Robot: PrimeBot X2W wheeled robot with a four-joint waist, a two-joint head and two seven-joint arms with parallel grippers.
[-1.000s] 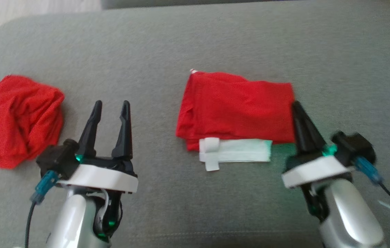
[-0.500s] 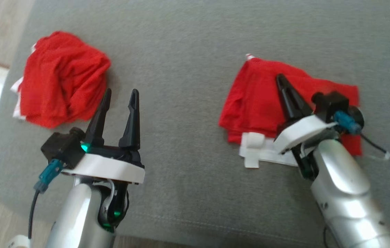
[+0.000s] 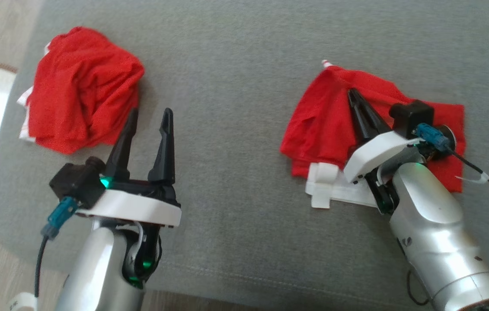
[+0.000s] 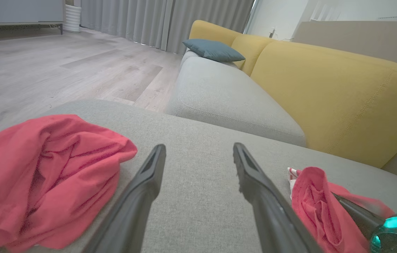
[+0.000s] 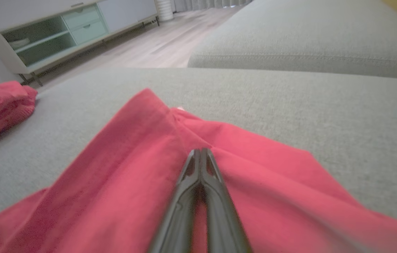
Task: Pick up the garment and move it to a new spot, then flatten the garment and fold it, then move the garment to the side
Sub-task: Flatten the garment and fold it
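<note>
Folded red garment (image 3: pixel 318 125) on woven grey cushion (image 3: pixel 235 65). Right gripper (image 3: pixel 353 94) pressed together atop it; left gripper (image 3: pixel 150 114) spread, bare cushion ahead.

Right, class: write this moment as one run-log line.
left gripper: open, empty, over cushion | right gripper: shut, tips on folded red garment | crumpled red garment: at left

Two garments: folded garment (image 3: pixel 318 129), crumpled garment (image 3: pixel 84 90); two pincers: left pincer (image 3: pixel 150 113), right pincer (image 3: pixel 352 93); one cushion (image 4: pixel 213 51).
</note>
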